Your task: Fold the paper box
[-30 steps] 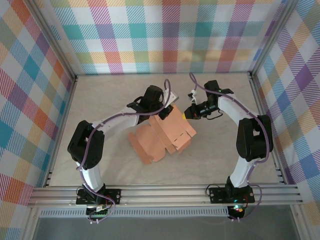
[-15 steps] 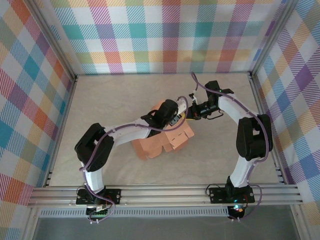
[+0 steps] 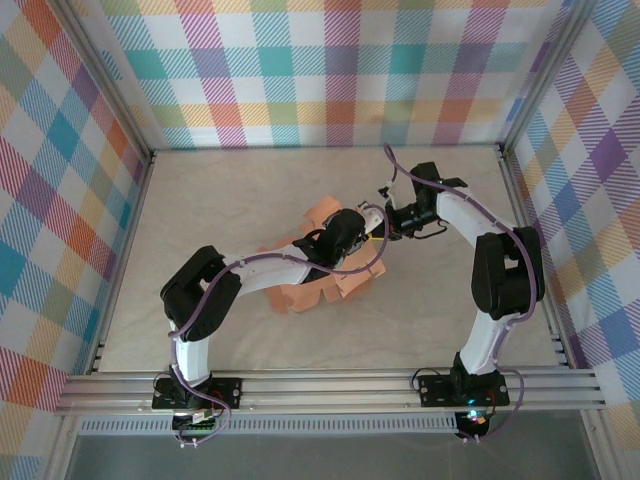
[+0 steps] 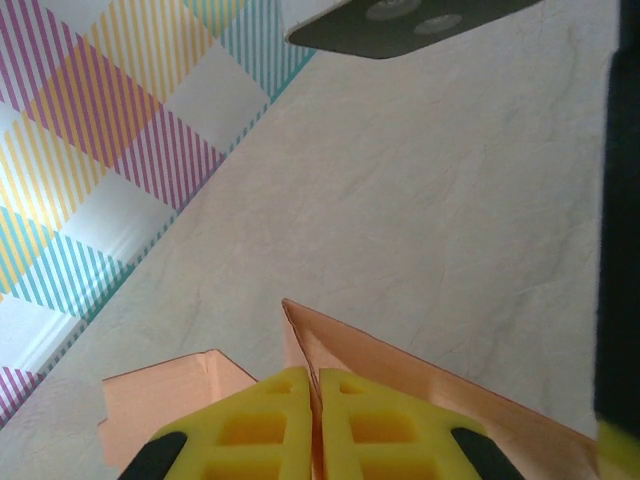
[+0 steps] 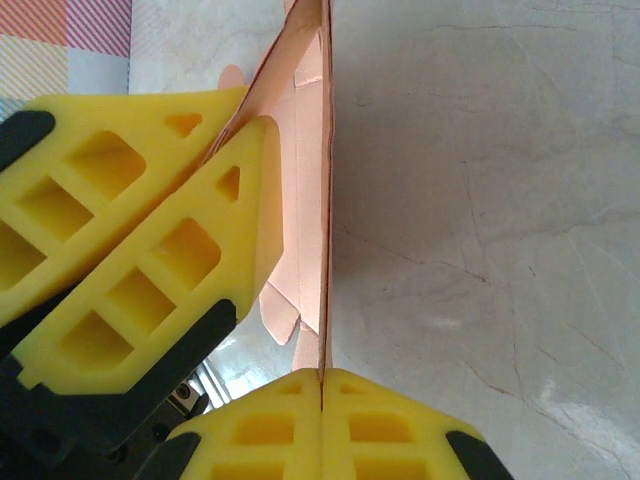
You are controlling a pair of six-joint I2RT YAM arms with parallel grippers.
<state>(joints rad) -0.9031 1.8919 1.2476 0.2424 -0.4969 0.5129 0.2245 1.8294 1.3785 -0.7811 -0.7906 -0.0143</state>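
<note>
Change, left arm: over the last second I have turned my left gripper [image 3: 362,232] and moved it only a little, close to my right gripper [image 3: 383,224].

Change, card: the paper box was already partly folded a second ago. It is still about as widely spread, partly hidden under my left forearm, with panels standing up.

Change, right arm: scarcely moved; it is holding its place at the right side of the paper box.

Meaning for task: my judgement is that a wall or flap is being drawn up and over, so this is mid-fold. No closed box shape is visible yet and tabs are still loose at the near side.

Left gripper, state: jaws closed down to a sliver. The left wrist view shows a thin card panel [image 4: 400,370] running up between the yellow fingers [image 4: 250,430]. I read this as pinching the paper box.

Right gripper, state: fully closed. The right wrist view shows the card's edge [image 5: 324,200] running straight into the seam between its fingers [image 5: 400,430], so it is clamped on the paper box.

Contact: in the right wrist view, my left gripper's fingers [image 5: 170,250] pinch a flap next to the upright panel my right gripper holds.

Paper box, location: on the table [image 3: 200,200], between my two grippers, held by both, partly hidden beneath my left arm.
</note>
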